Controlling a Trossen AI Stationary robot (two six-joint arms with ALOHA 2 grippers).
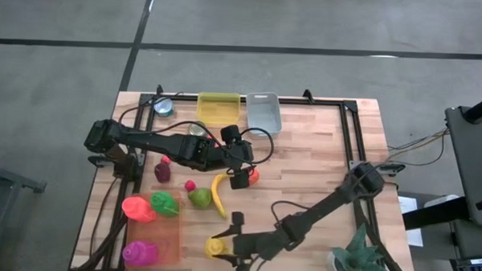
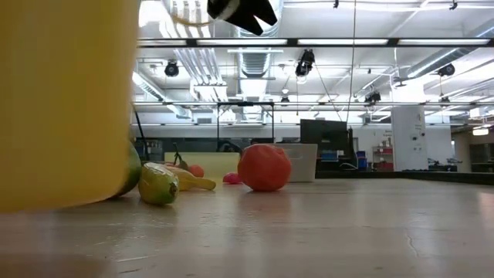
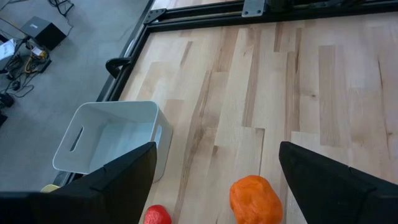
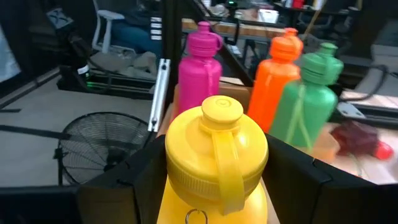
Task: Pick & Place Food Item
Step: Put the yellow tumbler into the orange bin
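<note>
The orange food item [image 1: 253, 175] lies on the table [image 1: 320, 162] near centre, beside the banana [image 1: 218, 194] at its 8 o'clock. The left gripper [image 1: 239, 179] hovers directly over it, fingers spread wide, grasping nothing. The right gripper [image 4: 214, 180], at the table's 6 o'clock edge, is clamped on the yellow bottle [image 4: 214, 155]. The white bin [image 3: 115, 138] stands at 12 o'clock.

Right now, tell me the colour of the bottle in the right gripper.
Yellow. The bottle shows best in the right wrist view, between the right gripper's fingers.
</note>
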